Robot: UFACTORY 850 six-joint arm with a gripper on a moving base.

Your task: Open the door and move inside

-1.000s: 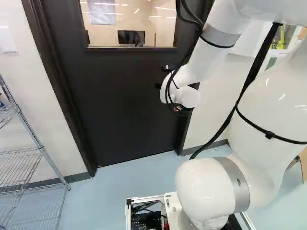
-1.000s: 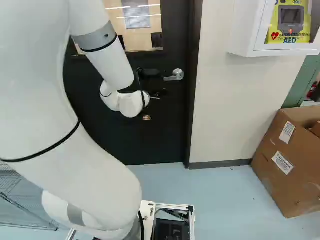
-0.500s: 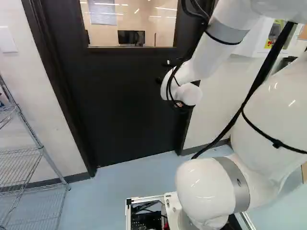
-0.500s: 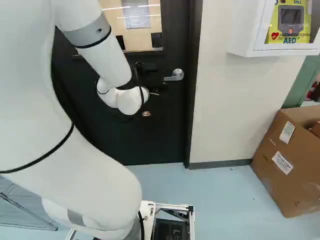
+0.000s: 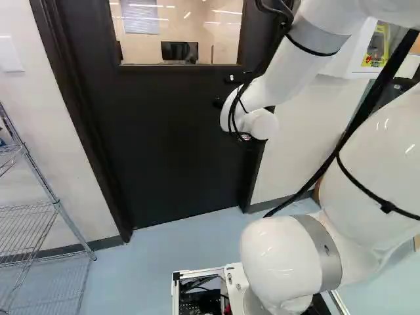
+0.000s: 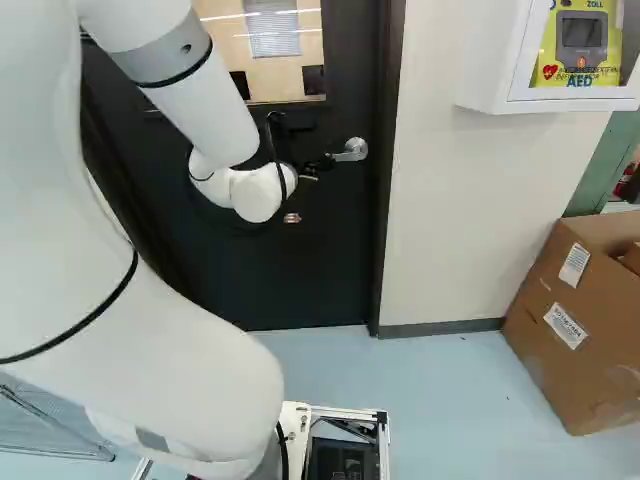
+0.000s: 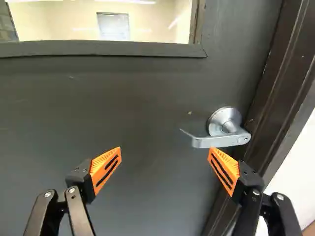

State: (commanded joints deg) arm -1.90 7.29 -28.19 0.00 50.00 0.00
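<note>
- The black fingers with orange pads [image 7: 106, 168] stand spread wide.
- The silver metal lever handle [image 7: 219, 142], on the closed black windowed door [image 5: 170, 144], sits ahead of one finger; contact is unclear.

At the left, a wire rack [image 5: 58, 205] is stood near a pale wall [image 5: 33, 85], on which a white plate [image 5: 10, 56] is mounted. In the far room, a dark monitor [image 5: 179, 50] and a blind [image 5: 139, 18] are seen through glass. At the right, a white cabinet [image 6: 484, 60] is fixed to the wall, with a yellow device [image 6: 605, 72] held inside. Farther right and lower, a cardboard box [image 6: 550, 365] is set on the blue floor [image 6: 450, 390]. At the far right, something red [image 6: 628, 180], possibly an extinguisher, is partly shown.
</note>
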